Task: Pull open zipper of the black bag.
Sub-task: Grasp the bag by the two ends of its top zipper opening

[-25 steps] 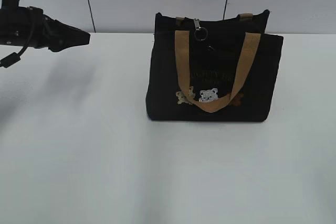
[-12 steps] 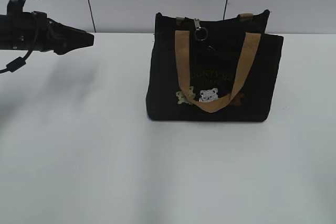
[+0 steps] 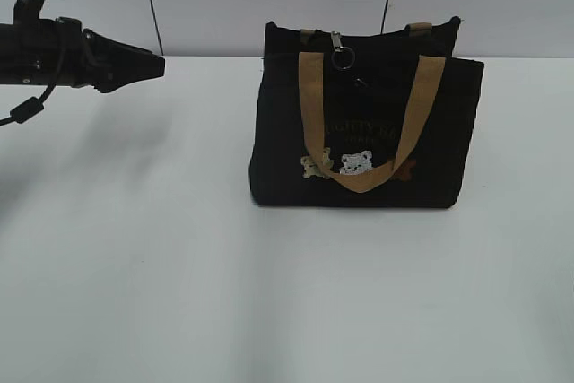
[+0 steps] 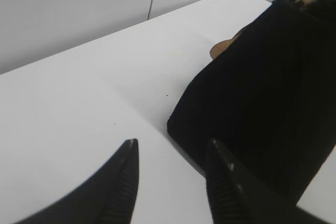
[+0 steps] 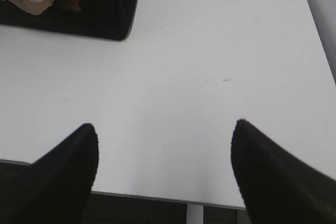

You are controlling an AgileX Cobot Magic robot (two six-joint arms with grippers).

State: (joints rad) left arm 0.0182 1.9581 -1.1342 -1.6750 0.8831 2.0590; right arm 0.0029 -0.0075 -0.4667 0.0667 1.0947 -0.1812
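The zipper (image 3: 338, 42) is a small silver metal pull at the top edge of the black bag (image 3: 359, 123), left of that edge's middle, with a round metal ring (image 3: 343, 58) hanging from it against the bag's front face. It is tiny beside the bag, hard and smooth, and looks likely to slip or swing; the ring or the flat tab just above it seems the best place to pinch, not the webbing.

The bag stands upright on the white tabletop (image 3: 161, 248), boxy but of soft fabric, so it will probably sag or slide when the pull is tugged along the top. It looks light, and may need steadying at an end or a top corner. One tan handle (image 3: 363, 178) droops in a loop down the front, over the small bear patches (image 3: 357, 163); the other shows only as stubs at the rear top edge.

The left claw (image 4: 170, 166) hangs in the air well to the left of the bag, about level with its top, its jaws partly apart and empty; its wrist view shows the bag's dark end wall close ahead. The right claw (image 5: 164, 145) is spread wide and empty over bare tabletop near the front edge, with the bag well off.
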